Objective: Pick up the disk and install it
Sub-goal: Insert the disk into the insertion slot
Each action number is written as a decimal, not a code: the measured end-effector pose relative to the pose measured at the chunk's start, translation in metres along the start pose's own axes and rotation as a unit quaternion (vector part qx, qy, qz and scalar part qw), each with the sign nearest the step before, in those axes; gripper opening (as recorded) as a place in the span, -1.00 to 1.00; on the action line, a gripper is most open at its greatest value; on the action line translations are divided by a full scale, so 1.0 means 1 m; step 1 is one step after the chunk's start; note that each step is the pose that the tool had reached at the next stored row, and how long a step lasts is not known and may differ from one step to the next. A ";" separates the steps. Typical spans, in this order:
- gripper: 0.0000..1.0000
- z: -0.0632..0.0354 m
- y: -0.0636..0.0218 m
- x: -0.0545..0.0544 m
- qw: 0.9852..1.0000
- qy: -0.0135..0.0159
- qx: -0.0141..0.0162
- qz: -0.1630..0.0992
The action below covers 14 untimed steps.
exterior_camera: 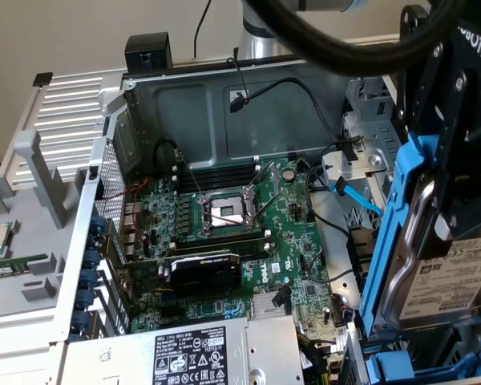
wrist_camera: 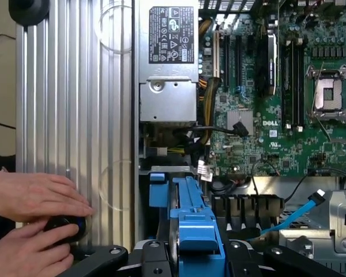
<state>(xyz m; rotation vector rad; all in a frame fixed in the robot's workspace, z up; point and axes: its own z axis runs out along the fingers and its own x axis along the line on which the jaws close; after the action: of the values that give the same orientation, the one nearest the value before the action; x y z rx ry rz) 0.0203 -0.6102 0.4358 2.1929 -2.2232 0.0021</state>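
Tool (exterior_camera: 458, 200) clamped on the disk (exterior_camera: 455, 279) — blue-framed, tilted — over the open computer case (exterior_camera: 224, 112)

In the exterior view the open computer case (exterior_camera: 224, 88) sits mid-frame with the motherboard (exterior_camera: 305, 241) in it. The processor socket (exterior_camera: 224, 212) is at centre, the graphics card (exterior_camera: 204, 269) just below it, and the power supply (exterior_camera: 192, 353) at the bottom edge. At the right edge the disk (exterior_camera: 453, 281) stands nearly upright in the gripper (wrist_camera: 193, 254).

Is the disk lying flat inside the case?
No, the gripper holds the disk up on its edge at the exterior view's right.
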 end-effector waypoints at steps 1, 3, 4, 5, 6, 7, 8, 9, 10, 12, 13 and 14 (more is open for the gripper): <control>-0.26 0.0005 0.0000 0.000 1.000 0.000 0.000 0.000; -0.26 0.0016 0.0000 0.000 1.000 0.000 0.000 0.000; -0.26 0.0021 0.0000 0.000 1.000 0.000 0.000 0.000; -0.26 0.0024 0.0000 -0.001 1.000 0.000 0.000 0.000; -0.26 0.0026 0.0000 -0.002 1.000 0.000 0.000 0.000; -0.26 0.0027 0.0000 -0.002 1.000 0.000 0.000 0.000; -0.26 0.0028 0.0000 -0.003 1.000 0.000 0.000 0.000; -0.26 0.0029 0.0000 -0.002 1.000 0.000 0.000 0.000; -0.26 0.0032 0.0000 -0.003 1.000 0.000 0.000 0.000; -0.26 0.0041 0.0000 -0.003 1.000 0.000 0.000 0.000; -0.26 0.0045 0.0000 -0.003 1.000 0.000 0.000 0.000; -0.26 0.0050 0.0000 -0.003 1.000 0.000 0.000 0.000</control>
<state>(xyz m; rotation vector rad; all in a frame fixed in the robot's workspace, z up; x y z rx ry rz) 0.0203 -0.6077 0.4307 2.1928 -2.2231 0.0022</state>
